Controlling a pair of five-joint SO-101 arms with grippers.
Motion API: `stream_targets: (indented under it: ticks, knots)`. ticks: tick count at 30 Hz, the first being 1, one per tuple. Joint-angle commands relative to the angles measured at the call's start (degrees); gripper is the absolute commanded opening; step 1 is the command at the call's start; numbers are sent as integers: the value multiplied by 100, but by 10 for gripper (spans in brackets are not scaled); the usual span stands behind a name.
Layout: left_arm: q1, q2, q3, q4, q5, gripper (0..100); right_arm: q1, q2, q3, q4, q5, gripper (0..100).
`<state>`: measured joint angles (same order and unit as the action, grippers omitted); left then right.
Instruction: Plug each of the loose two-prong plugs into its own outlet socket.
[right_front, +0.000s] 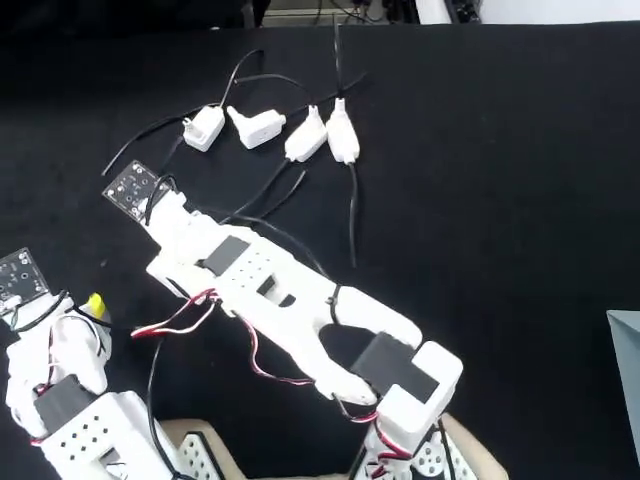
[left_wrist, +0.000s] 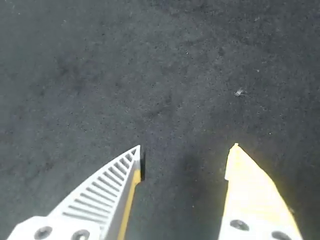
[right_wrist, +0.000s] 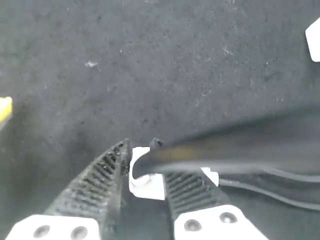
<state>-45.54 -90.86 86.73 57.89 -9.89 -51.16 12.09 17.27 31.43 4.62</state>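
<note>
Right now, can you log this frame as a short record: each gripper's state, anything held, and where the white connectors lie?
left gripper: open, holding nothing, over bare black table
right gripper: shut on a small white piece attached to a black cable
white connectors: four in a row near the table's far edge, each trailing a black cable
arm positions: right arm stretched across toward the far left, left arm at the near left corner
plugged in: cannot tell from these views
</note>
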Motion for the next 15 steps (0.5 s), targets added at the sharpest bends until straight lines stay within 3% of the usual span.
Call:
stream_targets:
  ticks: [1, 15]
  knots:
    - [4, -62, -31, 18, 62, 273, 26, -40, 101, -9, -44, 11]
    - [4, -79, 13, 18, 53, 273, 316, 136, 189, -246, -44, 11]
